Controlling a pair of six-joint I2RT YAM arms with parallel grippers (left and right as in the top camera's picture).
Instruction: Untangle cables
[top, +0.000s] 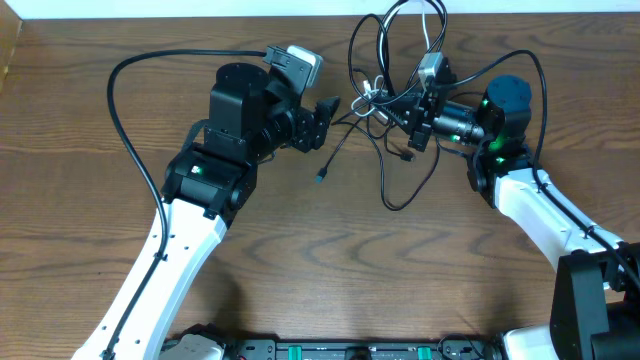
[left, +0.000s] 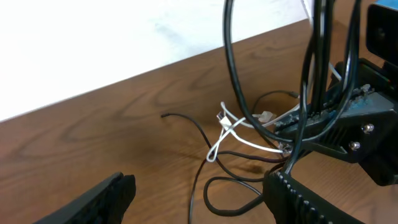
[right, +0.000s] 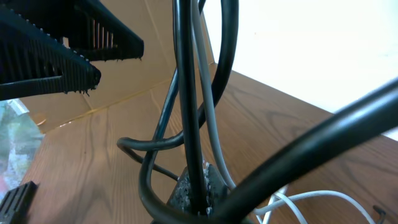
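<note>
Nearest in the left wrist view, my left gripper (left: 200, 186) has its ribbed black fingers (left: 112, 196) well apart with nothing gripped between them, and it is aimed at the knot. I read that as a hand made ready to take a strand.

Just beyond lie the cables (top: 385, 105), a tangle of thin flexible cords, two black and one white, bunched in the upper middle of the overhead frame. The white cord (left: 249, 143) is looped at the core. One black loop sags toward the centre, another arches up to the top edge, and a small plug end (top: 322, 178) trails loose at lower left of the bunch.

My right gripper (top: 418, 125) meets the tangle from the right, fingers together and pinched on black strands that rise steeply through the right wrist view. I judge that this grip anchors and lifts the bundle so the other hand can draw a cord free.

Everything rests on a brown wood-grain surface (top: 300, 250). At its far edge stands a plain white wall (left: 93, 37), with a tan panel (right: 149, 37), cardboard by the look, off to one side.
</note>
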